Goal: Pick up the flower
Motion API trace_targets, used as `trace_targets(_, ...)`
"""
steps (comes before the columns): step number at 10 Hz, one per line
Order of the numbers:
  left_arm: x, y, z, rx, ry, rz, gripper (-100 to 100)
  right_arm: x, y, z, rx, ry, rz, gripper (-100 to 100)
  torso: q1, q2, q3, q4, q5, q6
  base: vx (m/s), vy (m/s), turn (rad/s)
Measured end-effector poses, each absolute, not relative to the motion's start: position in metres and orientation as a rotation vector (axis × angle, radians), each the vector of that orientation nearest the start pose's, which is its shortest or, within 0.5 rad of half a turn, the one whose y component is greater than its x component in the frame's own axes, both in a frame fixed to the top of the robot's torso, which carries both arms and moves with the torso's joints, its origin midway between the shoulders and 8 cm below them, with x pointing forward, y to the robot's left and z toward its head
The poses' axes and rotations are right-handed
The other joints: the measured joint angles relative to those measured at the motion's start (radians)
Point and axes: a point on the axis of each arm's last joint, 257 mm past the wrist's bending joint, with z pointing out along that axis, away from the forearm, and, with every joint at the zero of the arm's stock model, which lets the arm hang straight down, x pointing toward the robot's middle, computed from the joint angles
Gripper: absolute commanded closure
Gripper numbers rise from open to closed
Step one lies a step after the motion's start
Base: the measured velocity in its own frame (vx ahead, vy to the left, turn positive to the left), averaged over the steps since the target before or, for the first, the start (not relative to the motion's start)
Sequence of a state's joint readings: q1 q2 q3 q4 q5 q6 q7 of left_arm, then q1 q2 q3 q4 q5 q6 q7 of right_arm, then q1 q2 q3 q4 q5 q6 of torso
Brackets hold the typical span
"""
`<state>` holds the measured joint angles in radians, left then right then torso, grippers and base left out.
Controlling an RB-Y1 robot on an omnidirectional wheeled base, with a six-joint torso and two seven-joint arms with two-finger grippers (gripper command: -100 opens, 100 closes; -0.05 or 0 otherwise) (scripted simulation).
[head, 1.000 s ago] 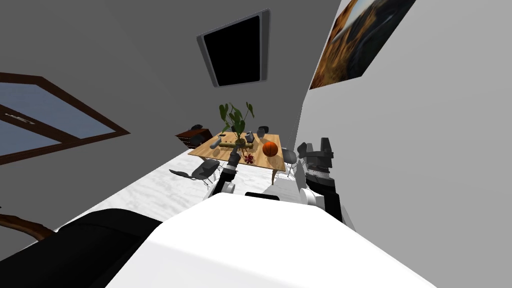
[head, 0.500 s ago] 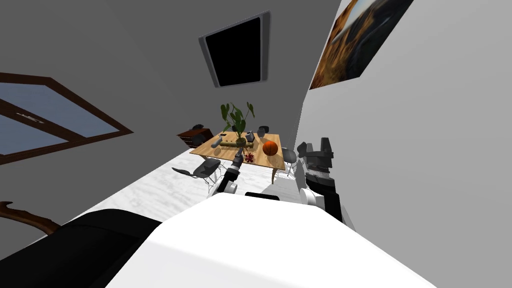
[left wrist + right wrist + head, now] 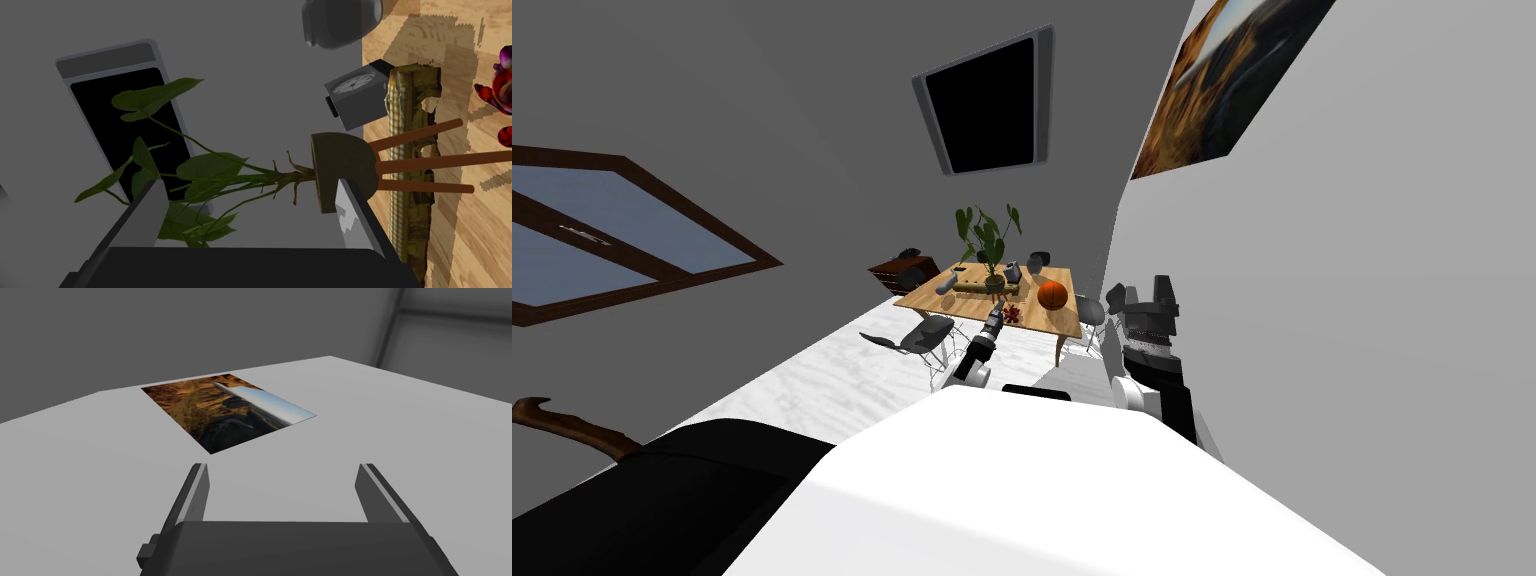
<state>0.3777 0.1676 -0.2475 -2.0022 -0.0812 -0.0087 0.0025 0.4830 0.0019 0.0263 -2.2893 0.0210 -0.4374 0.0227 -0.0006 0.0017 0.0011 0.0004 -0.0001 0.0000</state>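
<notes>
The red and purple flower lies on the wooden table, close to its near edge. It is left of the orange ball and nearer than the potted plant. The left gripper hangs just beside it, fingers wide apart and holding nothing. The right gripper is up by the right wall, fingers apart too. I think the flower is light and soft, and its petals would crush easily. A gentle pinch low down, under the petals, looks best.

No readable text or labels, clock face marks too small to read
</notes>
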Motion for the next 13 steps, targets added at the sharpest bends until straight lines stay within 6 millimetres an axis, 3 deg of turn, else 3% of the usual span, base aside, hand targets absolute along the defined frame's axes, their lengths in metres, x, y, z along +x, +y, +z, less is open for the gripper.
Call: trace_targets(13, 0.443, 0.139, -0.319, -1.095, 1.769, -0.987, -100, 0.355, -0.268, 0.022, 0.671, 0.655, 1.292, 0, 0.0, -0.003, -0.001, 0.0, 0.0, 0.0, -0.007, -0.002, 0.002)
